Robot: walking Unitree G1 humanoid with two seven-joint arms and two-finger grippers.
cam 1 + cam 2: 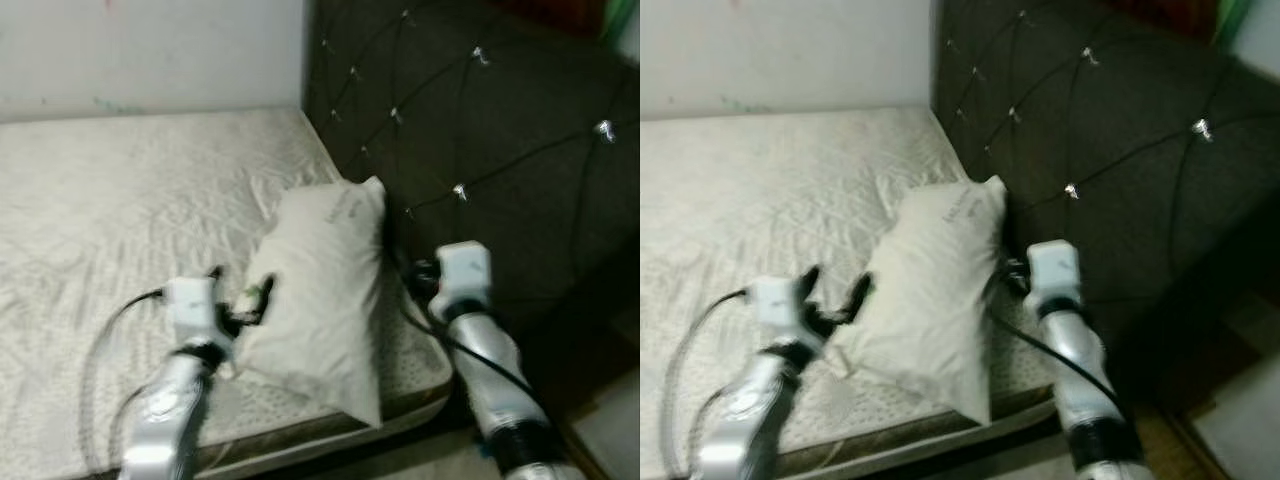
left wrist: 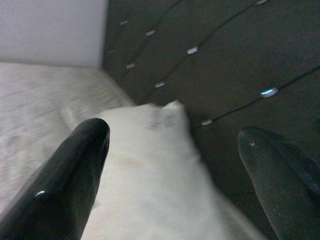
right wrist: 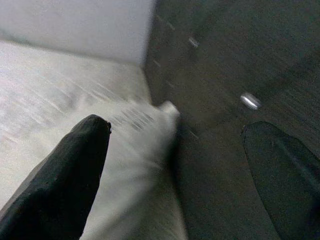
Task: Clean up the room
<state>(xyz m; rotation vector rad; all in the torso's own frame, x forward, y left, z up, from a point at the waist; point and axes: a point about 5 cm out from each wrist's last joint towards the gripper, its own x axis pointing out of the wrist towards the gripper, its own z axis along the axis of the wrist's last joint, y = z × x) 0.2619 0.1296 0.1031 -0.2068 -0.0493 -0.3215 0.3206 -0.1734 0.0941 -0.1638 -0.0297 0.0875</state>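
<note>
A white pillow (image 1: 320,290) lies lengthwise on the bare mattress (image 1: 120,200), close against the dark tufted headboard (image 1: 500,150), its near end over the mattress's front corner. My left gripper (image 1: 242,295) is at the pillow's left edge, open, with one finger on each side of the edge. In the left wrist view the pillow (image 2: 150,175) lies between the spread fingers (image 2: 65,180). My right gripper (image 1: 410,275) sits at the pillow's right side, in the gap by the headboard. Its wrist view shows it open, with the pillow (image 3: 135,165) ahead.
The quilted mattress stretches far to the left and back to a pale wall (image 1: 150,50). The headboard rises along the right. A strip of light floor (image 1: 610,420) shows at the lower right, past the bed's corner.
</note>
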